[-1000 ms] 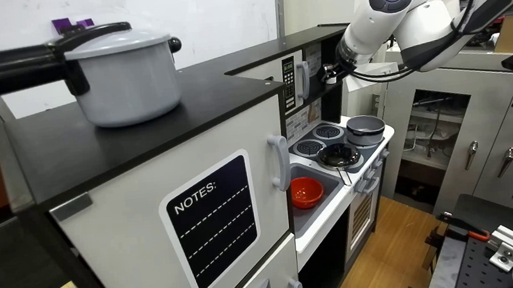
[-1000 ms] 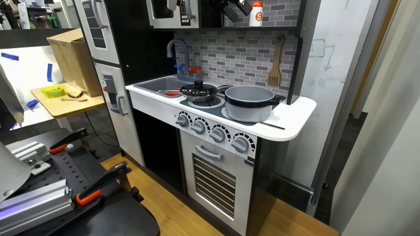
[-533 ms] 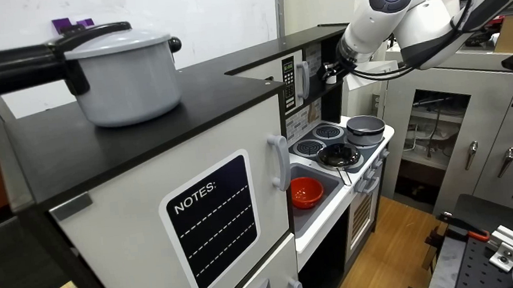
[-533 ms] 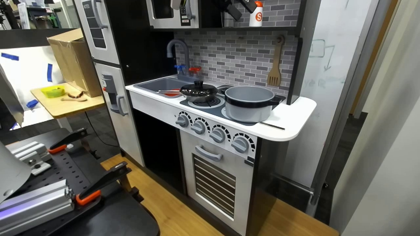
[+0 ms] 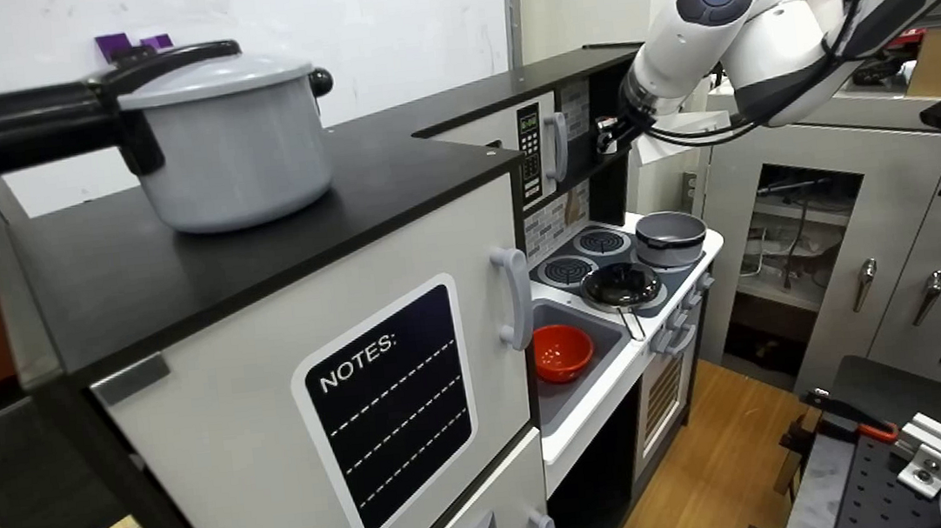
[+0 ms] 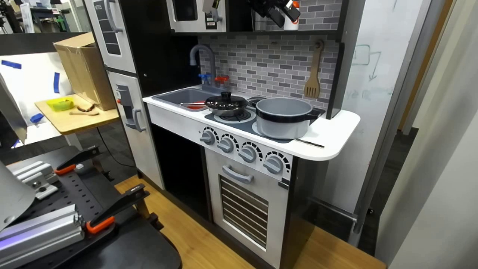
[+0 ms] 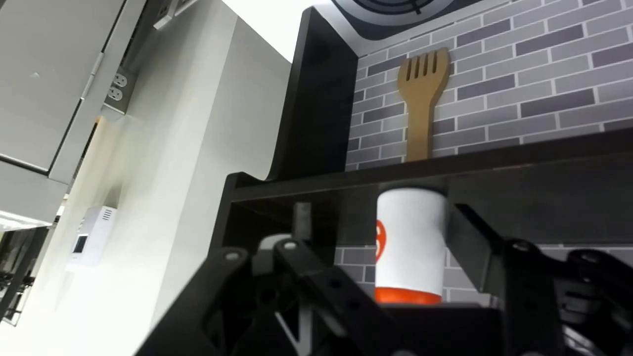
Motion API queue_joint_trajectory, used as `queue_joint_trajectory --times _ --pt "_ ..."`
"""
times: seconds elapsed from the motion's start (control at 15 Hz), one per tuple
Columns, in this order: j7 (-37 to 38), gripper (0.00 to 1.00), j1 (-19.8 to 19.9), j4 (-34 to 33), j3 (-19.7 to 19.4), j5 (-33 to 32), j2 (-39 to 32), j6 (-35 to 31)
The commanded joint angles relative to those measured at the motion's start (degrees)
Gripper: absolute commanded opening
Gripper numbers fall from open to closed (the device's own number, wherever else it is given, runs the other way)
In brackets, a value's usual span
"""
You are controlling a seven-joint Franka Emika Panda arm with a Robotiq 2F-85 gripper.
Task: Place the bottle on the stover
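The bottle is white with an orange cap and stands upright on the shelf. In the wrist view the bottle (image 7: 410,237) appears upside down, its cap partly hidden by the gripper body. In an exterior view the bottle (image 6: 291,24) is mostly covered by my gripper (image 6: 285,15). In the wrist view my gripper (image 7: 383,212) is open, its fingers (image 7: 302,222) on either side of the bottle in the picture. The bottle is nearer the right-hand finger; touch cannot be told. The stover (image 6: 277,213) stands below the shelf; its burners (image 5: 569,271) show in an exterior view.
A grey pot (image 6: 283,125) and a black-lidded pan (image 6: 226,104) stand on the stover. The dark shelf (image 7: 321,182) runs beside the gripper. A wooden fork (image 6: 313,76) hangs below it. The toy microwave (image 5: 541,147) and a side panel (image 6: 336,80) flank the shelf space.
In an exterior view my gripper has moved right and a little down, and now covers more of the bottle. The bottle, pot and pan have not moved.
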State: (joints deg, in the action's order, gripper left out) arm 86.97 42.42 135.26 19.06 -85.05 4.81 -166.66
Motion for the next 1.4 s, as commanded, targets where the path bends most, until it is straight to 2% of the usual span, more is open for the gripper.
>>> queue_joint_trajectory --times 0.0,0.4,0.47,0.53,0.6,0.87,1.33 --pt "1.67 0.73 0.35 -2.56 -0.26 -3.12 -2.01 -0.98" --pt "1.89 0.64 0.28 -4.01 -0.37 -4.80 -4.02 -1.67" --pt "1.84 0.48 0.26 -4.25 -0.38 -5.01 -4.48 -1.80" --pt "1.83 0.39 0.24 -4.49 -0.38 -5.22 -4.85 -2.02" --pt "1.80 0.38 0.22 -4.71 -0.38 -5.30 -5.14 -2.33" --pt "2.06 0.12 0.25 -5.40 -0.51 -6.34 -5.50 -3.45" --pt "2.40 0.12 0.47 -4.32 -1.28 -8.30 -3.72 -5.02"
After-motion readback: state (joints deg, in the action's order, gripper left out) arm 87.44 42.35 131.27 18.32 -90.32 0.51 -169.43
